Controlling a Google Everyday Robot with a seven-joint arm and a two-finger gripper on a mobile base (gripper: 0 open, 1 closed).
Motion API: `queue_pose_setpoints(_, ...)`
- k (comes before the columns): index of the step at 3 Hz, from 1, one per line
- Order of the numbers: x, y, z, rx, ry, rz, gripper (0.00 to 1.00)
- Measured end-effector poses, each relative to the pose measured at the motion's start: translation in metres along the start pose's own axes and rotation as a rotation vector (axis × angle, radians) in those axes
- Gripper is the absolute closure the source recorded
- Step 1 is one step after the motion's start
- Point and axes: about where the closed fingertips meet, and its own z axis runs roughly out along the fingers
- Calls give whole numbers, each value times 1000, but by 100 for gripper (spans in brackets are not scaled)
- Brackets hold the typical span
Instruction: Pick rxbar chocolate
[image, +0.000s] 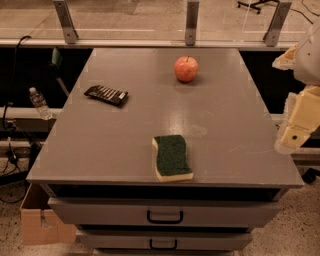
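1. Hanging at the 3 o'clock side of the view is the gripper (295, 132), a pale cream part on the robot arm. It is in the air, just past the right edge of the table (225, 150), and it touches nothing. It is open.
2. The table is gray with a flat top and fills the middle of the view.
3. The sponge (172, 157) is the thing nearest the gripper. It lies flat at 6 o'clock on the table top, near the front edge, with its green side up and yellow below.
4. The apple (186, 69) is red and stands at 12 o'clock, near the back of the table.
5. The snack bar (106, 94) is the thing farthest from the gripper. It lies flat at about 10 o'clock, near the left edge, turned a little slantwise. Its wrapper is dark with pale stripes. It is well apart from the apple and the sponge.
6. Under the table top are two drawers (165, 212) with dark handles.
7. A water bottle (39, 103) stands at 9 o'clock, left of the table. A cardboard box (40, 222) sits on the floor at 7 o'clock.
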Motion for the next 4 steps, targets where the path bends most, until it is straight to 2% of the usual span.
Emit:
queue_pose_setpoints(1,0,0,0,0,0,0,0)
queue_pose_setpoints(2,-23,-2,14,-31,-63,-23,0)
queue_pose_setpoints(3,-98,-6,63,-131,-195,-72,0)
queue_pose_setpoints(4,-172,-11,89,-174,-298,-123,0)
